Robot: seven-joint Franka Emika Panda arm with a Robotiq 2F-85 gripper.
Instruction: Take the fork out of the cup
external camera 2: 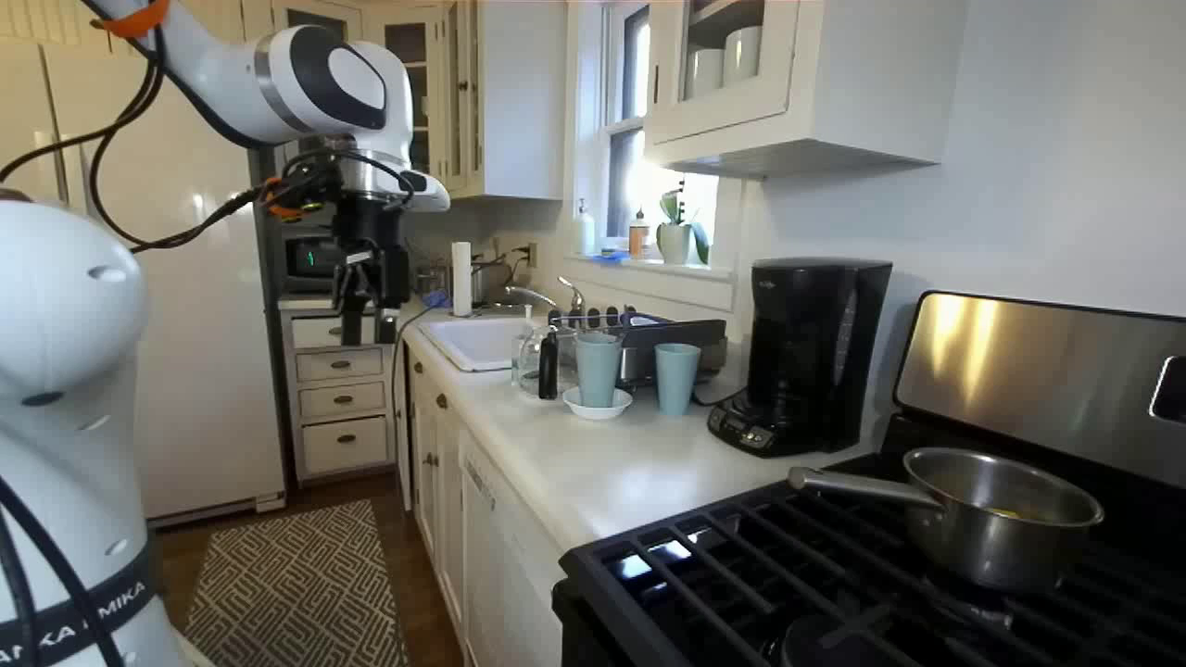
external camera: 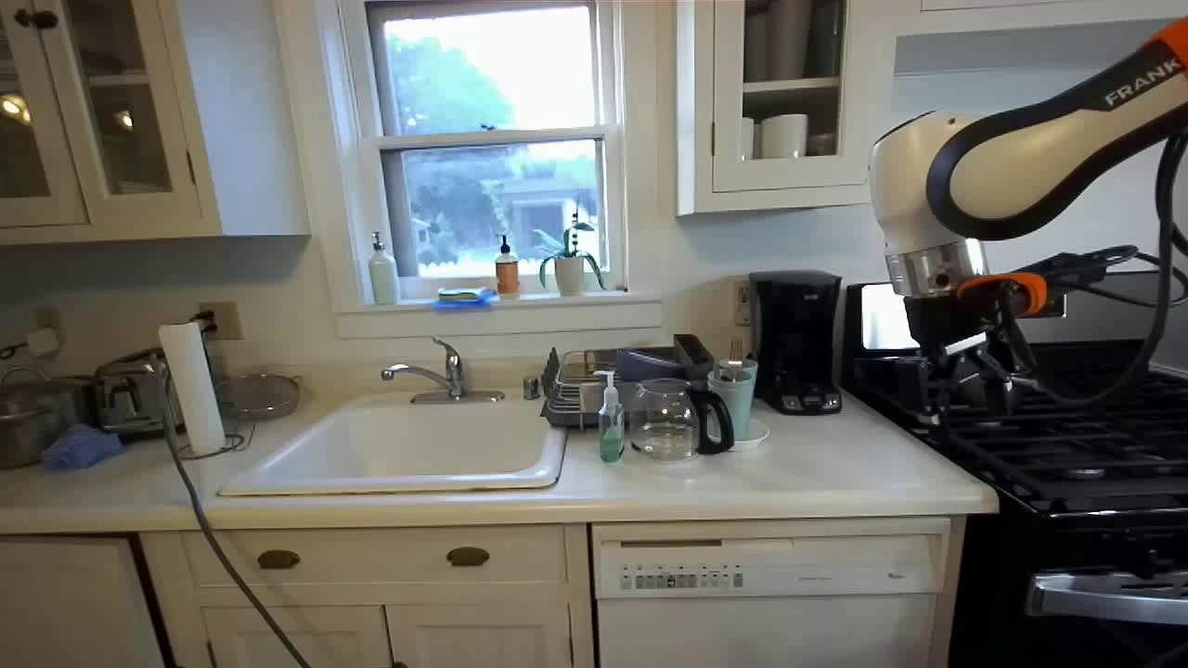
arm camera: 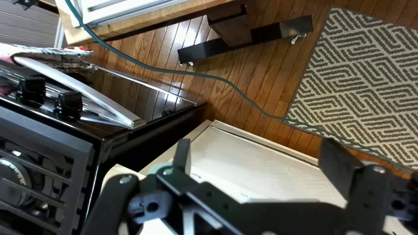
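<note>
Two pale green cups stand on the counter: a front cup [external camera: 733, 408] on a white saucer and a rear cup [external camera: 750, 373] by the coffee maker. They also show as a saucer cup [external camera 2: 598, 371] and a wall-side cup [external camera 2: 677, 380]. A thin metal fork [external camera: 735, 353] sticks up at the cup rims, tines upward; I cannot tell which cup holds it. No fork is discernible in the exterior view with the arm base. My gripper [arm camera: 259, 158] is open and empty, fingers pointing down, apart from the cups; it shows in both exterior views [external camera: 965, 404] [external camera 2: 373, 320]. The wrist view shows neither cup nor fork.
A glass jug [external camera: 664, 422] with black handle and a soap bottle [external camera: 611, 422] stand beside the front cup. A dish rack [external camera: 585, 385] and a black coffee maker [external camera: 795, 339] are close behind. A pan [external camera 2: 1001, 519] sits on the stove [external camera 2: 741, 574]. A cabinet [external camera 2: 806, 93] hangs above.
</note>
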